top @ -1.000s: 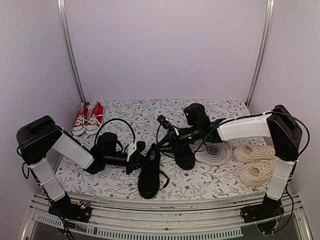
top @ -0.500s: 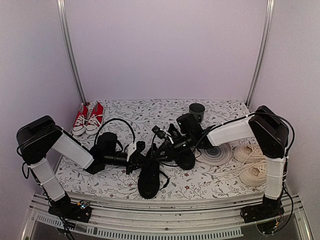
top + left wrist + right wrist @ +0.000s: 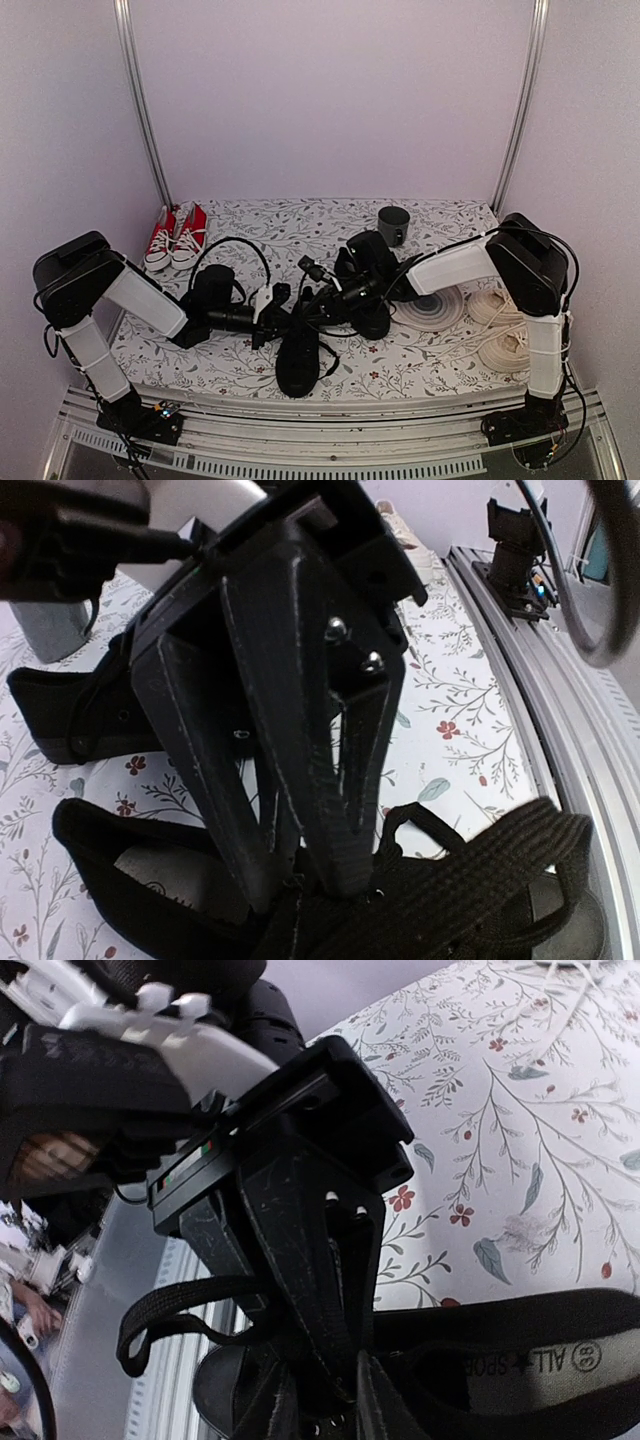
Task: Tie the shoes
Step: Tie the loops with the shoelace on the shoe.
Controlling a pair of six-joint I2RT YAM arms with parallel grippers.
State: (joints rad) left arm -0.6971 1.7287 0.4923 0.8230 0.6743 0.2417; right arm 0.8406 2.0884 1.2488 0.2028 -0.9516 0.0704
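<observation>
Leftmost, against the far-left corner of the flowered table (image 3: 250, 375): one pair of small red-and-white sneakers (image 3: 175, 238), side by side, well apart from both arms.

Item, left arm: reaches rightward low over the table. Left gripper (image 3: 283, 318) sits at the near black shoe (image 3: 298, 355); in the left wrist view its fingers (image 3: 300, 770) come together to a point down at the shoe's opening, tips pressed among the black laces (image 3: 420, 830). Jaws together; whether a lace is pinched between them cannot be told.

Item, the shoes: two all-black low-tops at the table's middle. The near one lies just right of the left gripper, toe toward the near edge. The far black shoe (image 3: 372, 318) sits just beyond and to the right, partly hidden under the right arm.

Item, right arm: stretches leftward from the right side. Right gripper (image 3: 312, 300) meets the near shoe's collar from the right, close to the left gripper. In the right wrist view its fingers (image 3: 310, 1280) narrow onto black laces at the shoe's opening; jaws nearly together, grip not discernible.

Item: grey cup (image 3: 393, 225), far, upright.

Item: round grey disc (image 3: 430, 307), right of the far shoe.

Item, rightmost: cream sneakers (image 3: 505, 330), pale laces loose, near the right arm.
</observation>
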